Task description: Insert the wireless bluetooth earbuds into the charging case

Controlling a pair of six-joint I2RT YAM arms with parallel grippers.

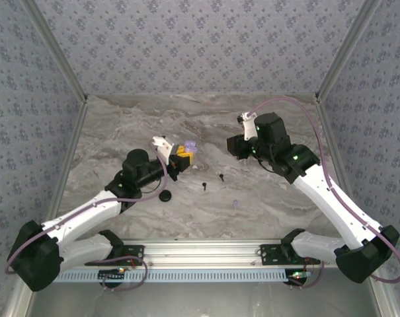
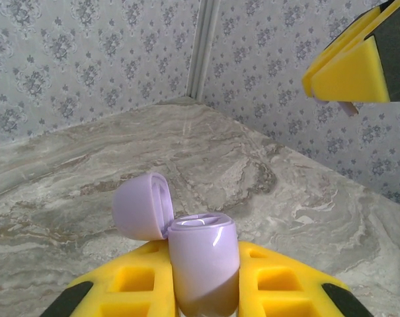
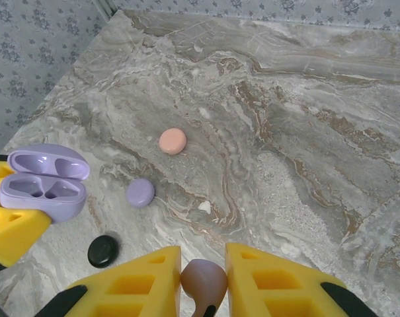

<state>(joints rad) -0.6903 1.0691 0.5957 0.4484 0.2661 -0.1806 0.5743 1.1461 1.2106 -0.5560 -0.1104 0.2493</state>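
Note:
My left gripper point(image 2: 203, 290) is shut on the lavender charging case point(image 2: 203, 261), which stands upright with its lid point(image 2: 141, 206) flipped open. From above, the left gripper point(image 1: 179, 157) holds the case point(image 1: 190, 149) over the middle of the table. My right gripper point(image 3: 203, 267) is shut on a pale mauve earbud point(image 3: 203, 282), stem down between the yellow pads. It hovers to the right of the case point(image 3: 43, 183), apart from it. Two black earbuds point(image 1: 204, 185) point(image 1: 221, 176) and a lavender one point(image 1: 236, 203) lie on the table.
Round discs lie on the marble near the case: a pink one point(image 3: 172, 140), a lavender one point(image 3: 140, 193) and a black one point(image 3: 103, 250). Patterned walls close in the table point(image 1: 285, 198) on three sides. The right gripper's yellow fingers point(image 2: 350, 74) show high at the left wrist view's right.

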